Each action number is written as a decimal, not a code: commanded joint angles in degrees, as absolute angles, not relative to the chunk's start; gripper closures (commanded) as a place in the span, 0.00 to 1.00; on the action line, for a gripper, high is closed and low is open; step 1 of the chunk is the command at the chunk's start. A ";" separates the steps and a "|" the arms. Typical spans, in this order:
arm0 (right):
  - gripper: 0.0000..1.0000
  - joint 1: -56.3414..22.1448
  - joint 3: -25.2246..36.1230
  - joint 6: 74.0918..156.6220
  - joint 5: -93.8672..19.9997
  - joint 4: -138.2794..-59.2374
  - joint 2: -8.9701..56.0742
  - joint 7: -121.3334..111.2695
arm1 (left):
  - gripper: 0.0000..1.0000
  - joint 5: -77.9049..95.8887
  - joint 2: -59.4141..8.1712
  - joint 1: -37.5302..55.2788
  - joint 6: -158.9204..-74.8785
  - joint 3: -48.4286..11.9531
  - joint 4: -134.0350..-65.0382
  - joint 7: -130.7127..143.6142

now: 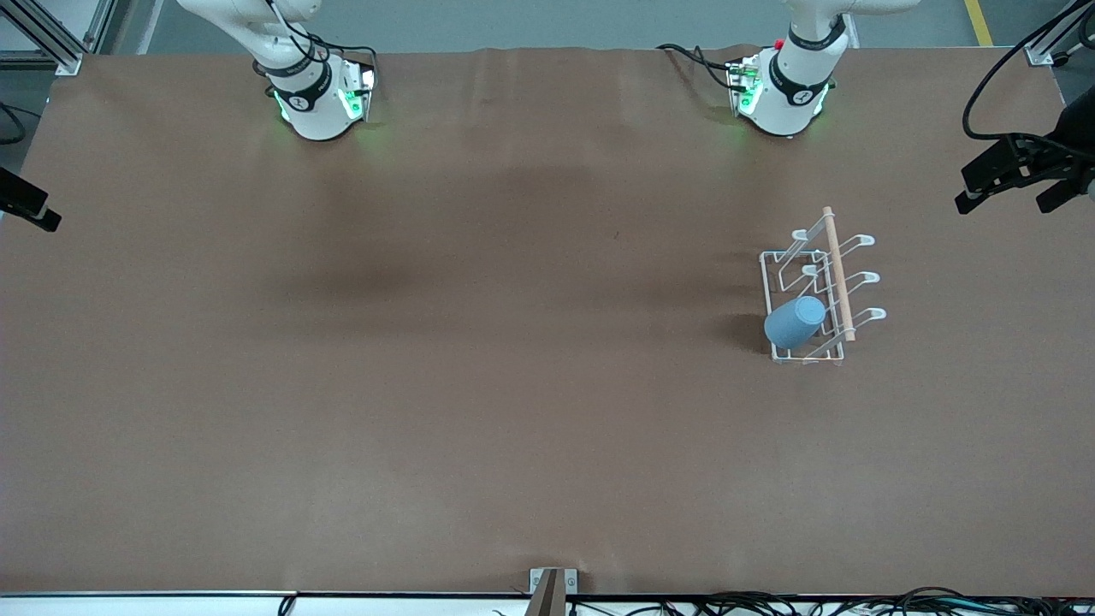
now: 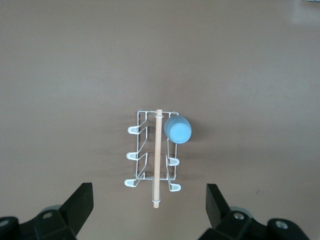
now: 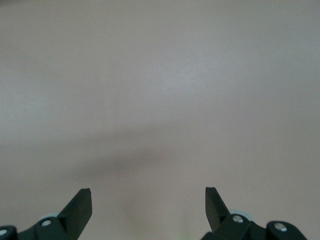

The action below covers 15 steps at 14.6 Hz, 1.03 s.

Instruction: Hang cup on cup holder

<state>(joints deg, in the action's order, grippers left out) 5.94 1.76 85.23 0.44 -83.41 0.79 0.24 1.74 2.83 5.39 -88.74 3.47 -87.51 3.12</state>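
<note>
The light-blue cup [image 1: 795,322] sits upside down and tilted on a prong of the white wire cup holder [image 1: 774,272], at the holder's end nearest the front camera. The holder's wooden rod [image 1: 837,272] runs along its top. In the left wrist view the cup [image 2: 178,130] hangs on the holder [image 2: 141,151] far below my left gripper [image 2: 149,196], which is open and empty, high over the holder. My right gripper [image 3: 148,197] is open and empty over bare brown table. Both grippers show in the front view.
The two arm bases [image 1: 316,94] [image 1: 783,85] stand along the table's edge farthest from the front camera. My black grippers stick in at both ends of the table [image 1: 1018,171] [image 1: 26,204]. A small bracket [image 1: 552,589] sits at the edge nearest the front camera.
</note>
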 commanded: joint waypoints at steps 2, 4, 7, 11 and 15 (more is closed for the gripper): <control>0.00 5.89 1.76 84.90 0.62 -83.85 0.26 0.88 | 0.01 -0.43 3.78 6.24 -91.57 2.82 -90.26 2.72; 0.00 5.80 1.76 84.81 0.62 -83.85 0.35 1.05 | 0.01 -0.70 3.69 6.06 -91.76 1.85 -90.70 3.51; 0.00 5.89 1.76 84.90 0.62 -83.85 0.26 0.97 | 0.01 -0.62 3.69 5.89 -91.85 0.71 -90.88 3.96; 0.00 5.89 1.76 84.82 0.62 -83.85 0.26 0.97 | 0.01 -0.53 3.60 5.63 -91.85 0.26 -90.79 4.04; 0.00 6.06 1.76 84.73 0.62 -83.85 0.26 0.79 | 0.01 0.09 3.60 5.54 -91.58 0.88 -90.53 4.13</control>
